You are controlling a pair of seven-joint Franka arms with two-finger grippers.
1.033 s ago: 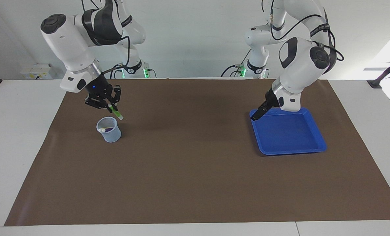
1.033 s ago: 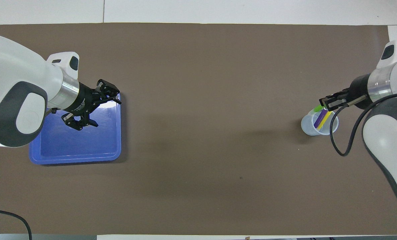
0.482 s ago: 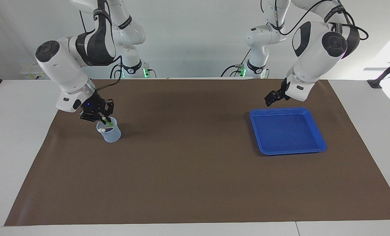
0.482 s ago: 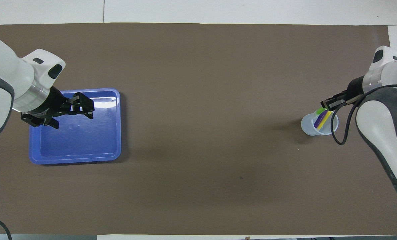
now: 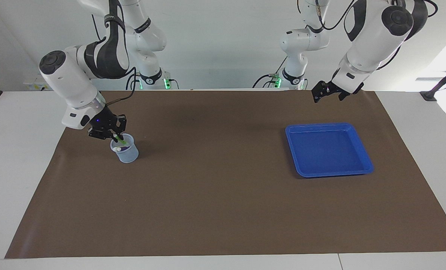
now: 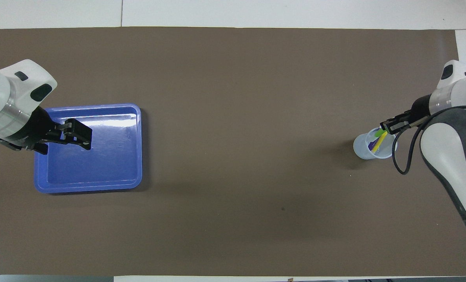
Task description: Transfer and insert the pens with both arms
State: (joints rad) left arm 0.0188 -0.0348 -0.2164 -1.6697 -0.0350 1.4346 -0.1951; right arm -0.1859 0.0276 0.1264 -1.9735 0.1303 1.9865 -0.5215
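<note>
One camera sits high across the table, facing the robots from a distance. The other looks steeply down from above their end. Both share the brown mat [image 5: 223, 195], half a turn apart.

A cup [image 5: 125, 149] stands on a mat [image 5: 223, 210] toward the right arm's end of the tabletop [image 5: 17, 157], pens [image 6: 378, 140] in it; a tray [image 5: 363, 165] lies toward the left arm's end.

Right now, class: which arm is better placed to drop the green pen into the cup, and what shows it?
The right. Its gripper is shut on the green pen, whose tip is already inside the cup. The left gripper hangs open and empty above the mat near the blue tray.
</note>
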